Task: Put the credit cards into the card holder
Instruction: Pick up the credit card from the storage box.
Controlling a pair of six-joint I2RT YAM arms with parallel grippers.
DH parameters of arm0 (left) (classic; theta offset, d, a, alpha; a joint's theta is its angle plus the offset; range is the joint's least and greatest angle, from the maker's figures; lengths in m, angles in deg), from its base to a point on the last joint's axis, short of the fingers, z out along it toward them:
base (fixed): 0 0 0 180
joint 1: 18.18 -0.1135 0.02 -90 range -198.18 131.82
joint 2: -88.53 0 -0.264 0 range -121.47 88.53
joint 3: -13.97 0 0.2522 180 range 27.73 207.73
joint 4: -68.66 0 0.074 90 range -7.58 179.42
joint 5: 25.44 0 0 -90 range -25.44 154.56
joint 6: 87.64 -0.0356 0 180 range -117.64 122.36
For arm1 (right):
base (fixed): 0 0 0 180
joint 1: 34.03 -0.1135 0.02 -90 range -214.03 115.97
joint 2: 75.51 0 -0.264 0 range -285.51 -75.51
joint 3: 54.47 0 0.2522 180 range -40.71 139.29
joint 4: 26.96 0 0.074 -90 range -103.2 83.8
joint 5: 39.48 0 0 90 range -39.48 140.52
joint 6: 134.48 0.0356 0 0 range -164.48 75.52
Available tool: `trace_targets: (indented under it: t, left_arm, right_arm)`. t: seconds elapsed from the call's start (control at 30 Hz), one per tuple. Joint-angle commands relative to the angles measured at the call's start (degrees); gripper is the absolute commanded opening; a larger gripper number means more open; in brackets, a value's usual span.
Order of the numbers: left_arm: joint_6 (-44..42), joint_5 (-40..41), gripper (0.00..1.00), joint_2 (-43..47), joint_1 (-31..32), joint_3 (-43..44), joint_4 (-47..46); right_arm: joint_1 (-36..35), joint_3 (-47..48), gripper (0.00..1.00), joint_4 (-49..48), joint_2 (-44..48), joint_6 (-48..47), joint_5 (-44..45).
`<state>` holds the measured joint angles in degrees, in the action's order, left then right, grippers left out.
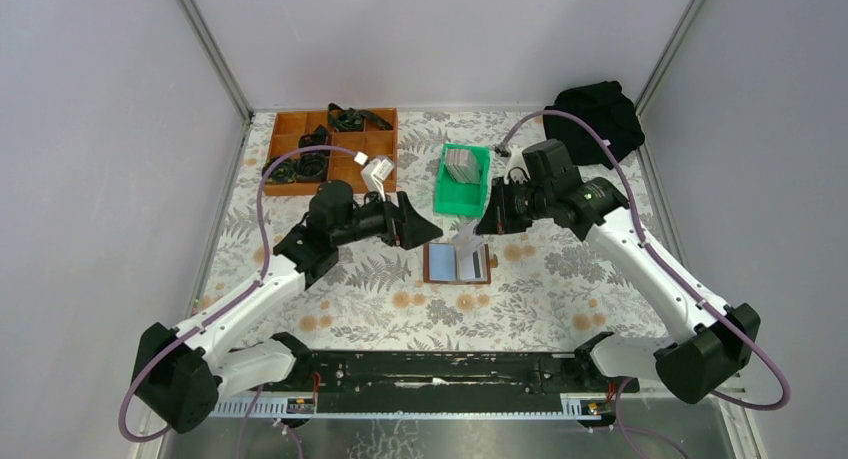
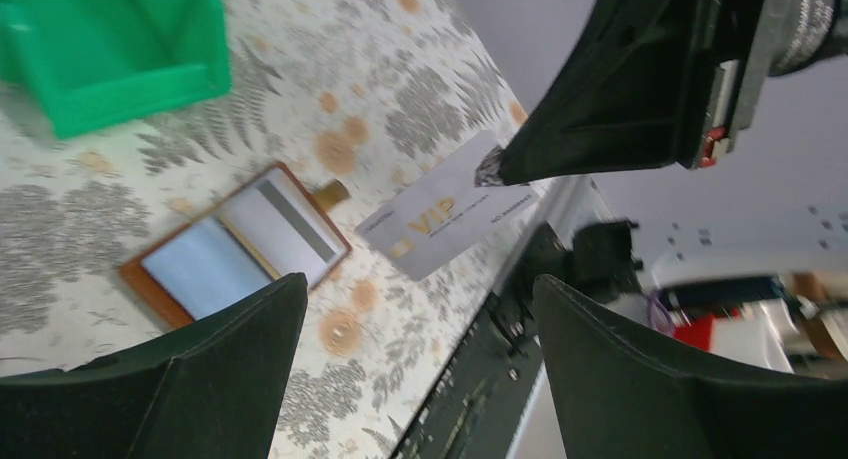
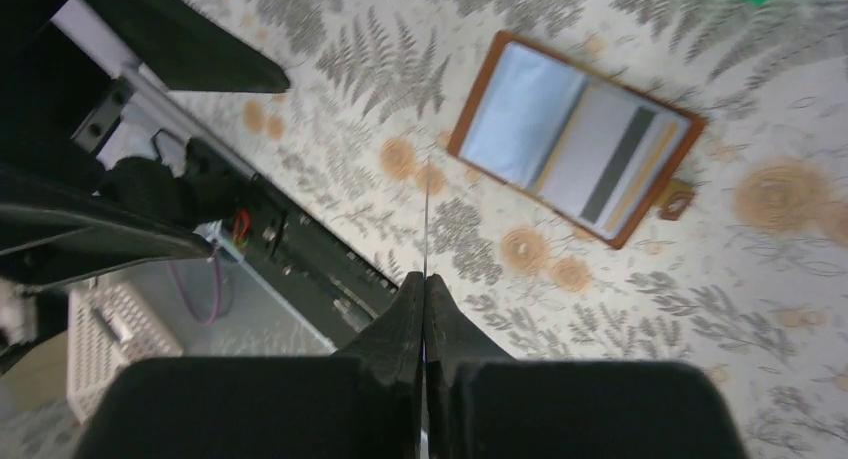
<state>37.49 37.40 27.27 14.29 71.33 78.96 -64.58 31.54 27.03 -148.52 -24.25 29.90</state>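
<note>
Where the two arm bases are bolted, a black rail (image 1: 430,369) is seen along the near edge, and a tablecloth (image 1: 560,279) printed with ferns and flowers is spread beyond it. The card holder (image 1: 458,263) (image 2: 235,244) (image 3: 575,139) is laid open and flat on this cloth, between the two arms. One half is covered by a pale blue panel. On the other half a grey face with a dark stripe is shown, with a yellow-orange strip beside it. The snap tab (image 3: 675,201) is turned out past the striped half.

Just beyond the holder, a single card (image 1: 468,241) (image 2: 445,207) is pinched at one end by the right gripper (image 1: 487,224) (image 3: 425,289), whose fingers are closed tight on it. The card is grey with gold "VIP" lettering and is held in the air, clear of the cloth and close to the holder. In the right wrist view it is seen only edge-on.

The left gripper (image 1: 425,227) (image 2: 420,279) is held facing it with its fingers spread wide and nothing between them.

Farther back, a stack of cards (image 1: 460,164) is stood in the green bin (image 1: 458,201) (image 2: 120,49). To its left a wooden tray (image 1: 295,127) is set, with black items in several compartments. A black cloth (image 1: 600,114) is bunched at the far right corner.
</note>
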Motion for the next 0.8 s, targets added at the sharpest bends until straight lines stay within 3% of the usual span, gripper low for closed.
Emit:
trace_targets:
  t: [0.0, 0.23, 0.5, 0.77]
  left_arm:
    - [1.0, -14.5, 0.9, -2.3, -0.3, 0.2, -6.5]
    - [1.5, -21.1, 0.86, -6.2, -0.2, 0.1, -8.2]
    - [1.6, -22.1, 0.83, -7.3, -0.3, -1.3, -8.8]
    - [3.0, -25.7, 0.69, -9.2, -0.3, -2.0, -10.7]
  right_arm:
    - [-0.5, -2.7, 0.0, -2.3, 2.0, 0.5, -11.5]
    - [-0.4, -5.5, 0.0, -5.9, 2.4, 1.8, -20.5]
    - [-0.4, -6.7, 0.0, -9.0, 1.0, 2.7, -28.0]
    - [-0.4, -7.5, 0.0, -11.2, -0.4, 3.5, -30.9]
